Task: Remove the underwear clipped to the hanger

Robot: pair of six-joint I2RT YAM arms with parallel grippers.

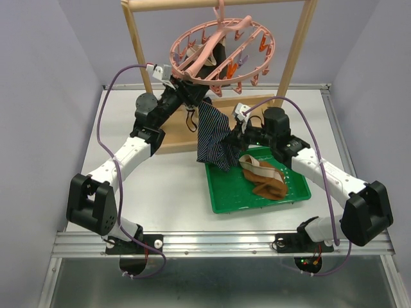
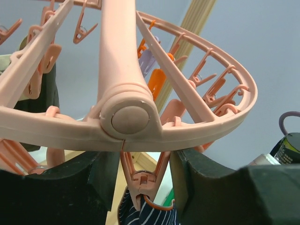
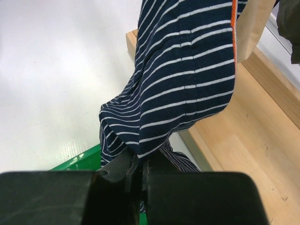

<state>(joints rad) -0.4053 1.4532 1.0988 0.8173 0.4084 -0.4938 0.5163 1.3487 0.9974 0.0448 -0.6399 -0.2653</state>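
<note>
The pink hanger hangs from the wooden frame, and its ring fills the left wrist view. A navy striped underwear dangles from a pink clip at the ring's near edge. My left gripper reaches up under the ring. Its fingers press on both handles of that clip, whose mouth still bites the cloth. My right gripper is shut on the right side of the navy underwear, above the tray's far left corner. A dark underwear hangs clipped farther back.
A green tray lies right of centre and holds a brown underwear with a beige waistband. The wooden frame's posts and base board stand behind both grippers. More pink, orange and purple clips dangle round the ring.
</note>
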